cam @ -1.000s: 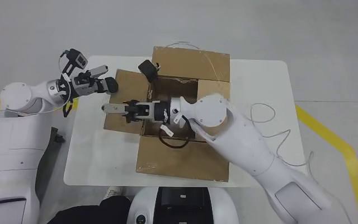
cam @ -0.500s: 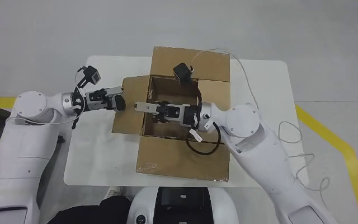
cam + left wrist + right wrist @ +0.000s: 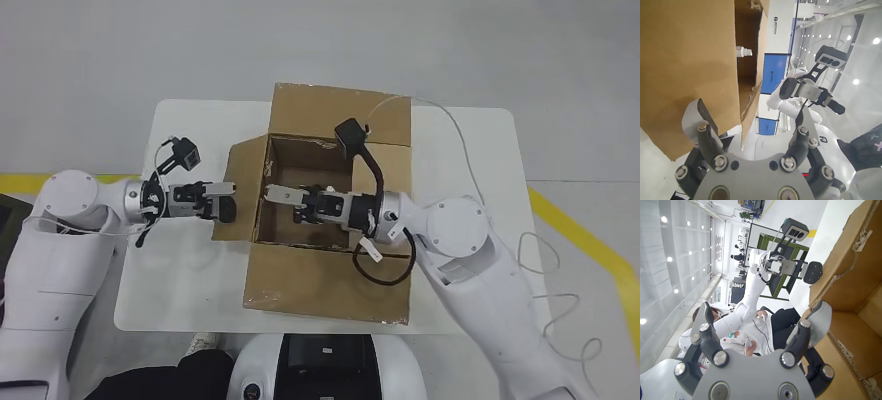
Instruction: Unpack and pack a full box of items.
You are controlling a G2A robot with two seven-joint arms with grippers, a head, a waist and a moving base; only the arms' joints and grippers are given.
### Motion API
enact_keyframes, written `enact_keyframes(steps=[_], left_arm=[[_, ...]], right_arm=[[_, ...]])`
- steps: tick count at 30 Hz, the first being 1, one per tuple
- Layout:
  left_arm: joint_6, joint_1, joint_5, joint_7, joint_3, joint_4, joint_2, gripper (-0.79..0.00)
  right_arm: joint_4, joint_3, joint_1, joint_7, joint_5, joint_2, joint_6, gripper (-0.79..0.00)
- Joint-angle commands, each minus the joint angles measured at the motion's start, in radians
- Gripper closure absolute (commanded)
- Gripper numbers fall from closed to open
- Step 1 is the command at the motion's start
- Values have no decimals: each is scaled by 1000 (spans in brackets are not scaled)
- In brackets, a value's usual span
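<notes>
The box [image 3: 330, 280] sits in the middle of the tabletop [image 3: 170, 280] with all four flaps folded out. What matters for my next move is its left flap [image 3: 245, 165]. In the top view that flap's free edge runs up and down the frame. My left claw [image 3: 230, 199] comes at it square from frame left, so the cardboard lies just to the claw's right. In the left wrist view the flap's torn lower corner hangs between my two fingers. They are spread wide around it and grip nothing; one finger sits close against the flap's face, but I cannot tell if it touches. My left claw is plainly the nearer one to that flap. My right claw [image 3: 270, 192] hangs over the box's opening, pointing toward frame left from the inside. It is also wide open and empty, with one finger just beside the box's inner corner. Deep in the box I can make out a white bottle top [image 3: 743, 52], so I judge there are items left to lift out.
</notes>
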Motion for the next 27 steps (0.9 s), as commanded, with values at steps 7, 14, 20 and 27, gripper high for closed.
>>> enact_keyframes(steps=[7,14,20,27], left_arm=[[-15,28,-14,32,15,-40,-1,-785],[-16,37,-25,45,47,-67,-5,-785],[-6,44,-35,48,46,-85,-4,-785],[-1,14,-42,72,-1,-104,4,-785]], right_arm=[[-32,32,-35,-5,-15,11,9,-785],[-85,92,-80,1,-46,28,36,-785],[-136,165,-131,16,-68,46,60,-785],[-168,209,-164,45,-59,60,66,-785]])
